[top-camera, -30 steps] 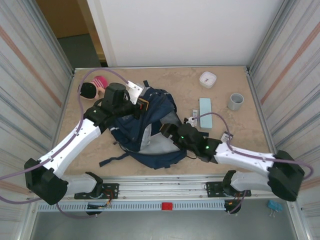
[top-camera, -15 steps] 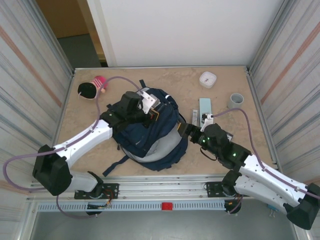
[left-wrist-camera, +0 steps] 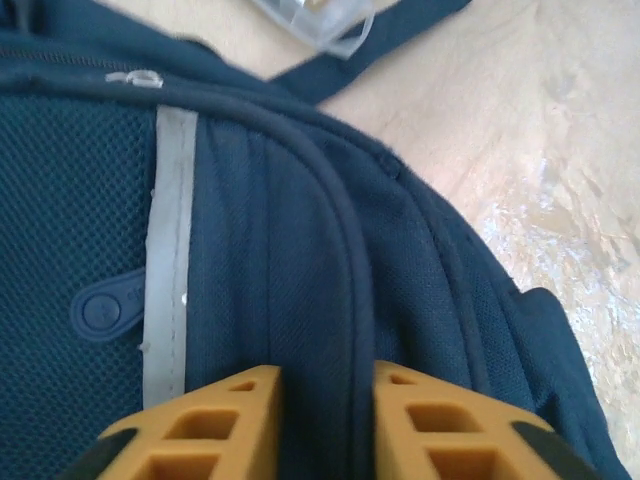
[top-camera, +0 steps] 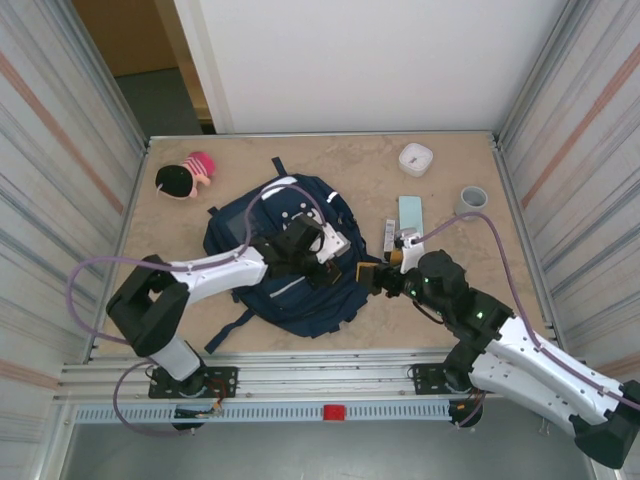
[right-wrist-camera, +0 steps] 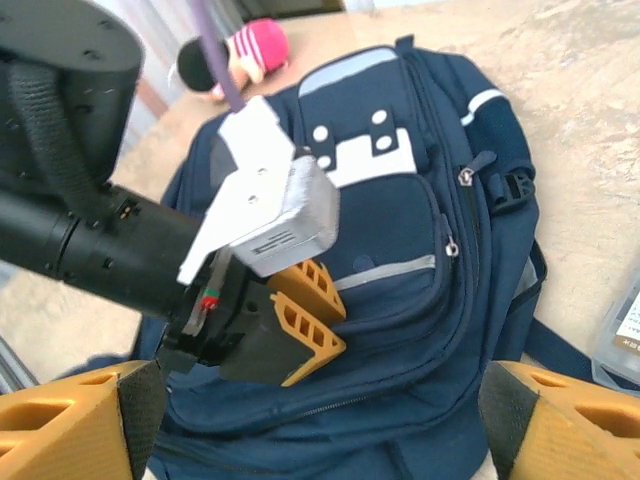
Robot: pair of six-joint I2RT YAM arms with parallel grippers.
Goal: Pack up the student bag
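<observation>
The student bag (top-camera: 262, 216) lies flat at the table's middle left, front pocket up, with its white patches (right-wrist-camera: 365, 150) and grey stripe (left-wrist-camera: 168, 250) showing. My left gripper (top-camera: 336, 268) rests on the bag's lower right edge. Its orange fingers (left-wrist-camera: 215, 425) stand slightly open, tips (right-wrist-camera: 343, 326) against the navy fabric (left-wrist-camera: 420, 260), and a seam ridge runs between them. My right gripper (top-camera: 373, 276) hangs just right of the bag and faces it. Its jaws (right-wrist-camera: 320, 400) are wide open with nothing held.
A pink and black plush doll (top-camera: 184, 176) lies at the back left. A white round container (top-camera: 415, 158), a grey roll (top-camera: 470, 201), a light blue case (top-camera: 410, 212) and a small clear pack (top-camera: 389, 236) lie to the right. Metal walls enclose both sides.
The bag went from bunched and open to lying flat, front up. My left gripper slid right and nearer along it, and its jaws parted. The right arm drew back to the right.
</observation>
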